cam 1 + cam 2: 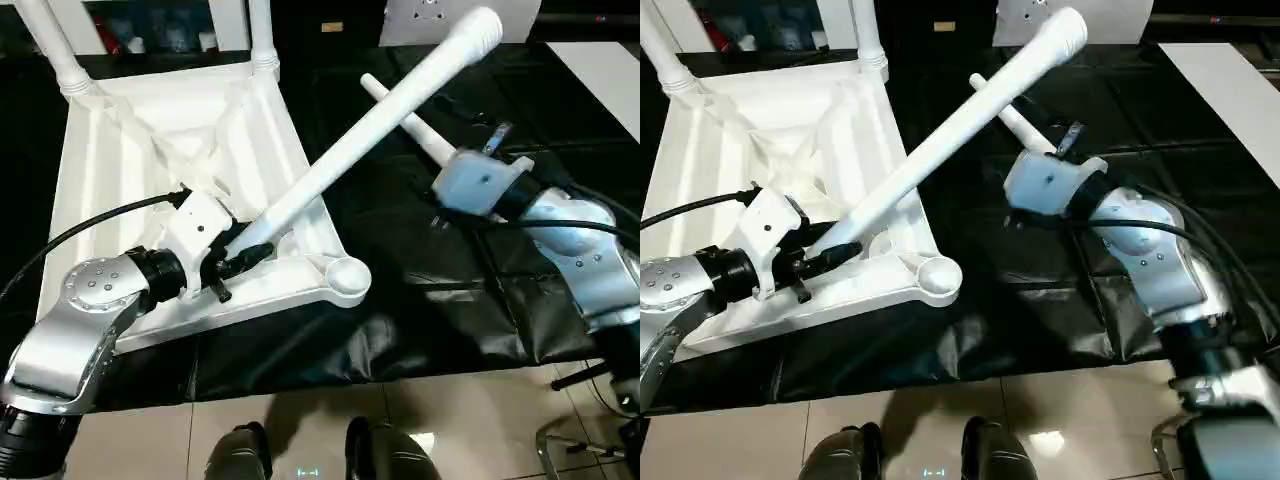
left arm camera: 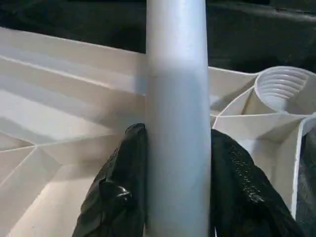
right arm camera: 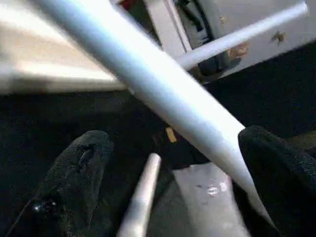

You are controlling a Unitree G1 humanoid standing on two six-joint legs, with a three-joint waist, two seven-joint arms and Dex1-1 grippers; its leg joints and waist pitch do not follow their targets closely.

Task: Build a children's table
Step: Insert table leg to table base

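Note:
The children's table top (image 1: 120, 180) lies upside down on the black worktable, ribs up, with two white legs (image 1: 262, 40) standing in its far corner sockets. My left gripper (image 1: 240, 258) is shut on the thin end of a third leg (image 1: 380, 130), which slants up and to the right above the top. In the left wrist view both black fingers (image 2: 118, 182) press against this leg (image 2: 177, 123). The near right socket (image 1: 347, 273) is empty. My right gripper (image 3: 173, 143) is open just under the slanting leg (image 3: 163, 94), not gripping it. Another leg (image 1: 425, 135) lies on the black cloth.
The black cloth (image 1: 450, 300) ends at the near table edge, with tiled floor (image 1: 480, 420) below. A white surface (image 1: 605, 70) sits at the far right. Black cables run from both forearms. Two dark rounded shapes (image 1: 240, 452) show at the bottom edge.

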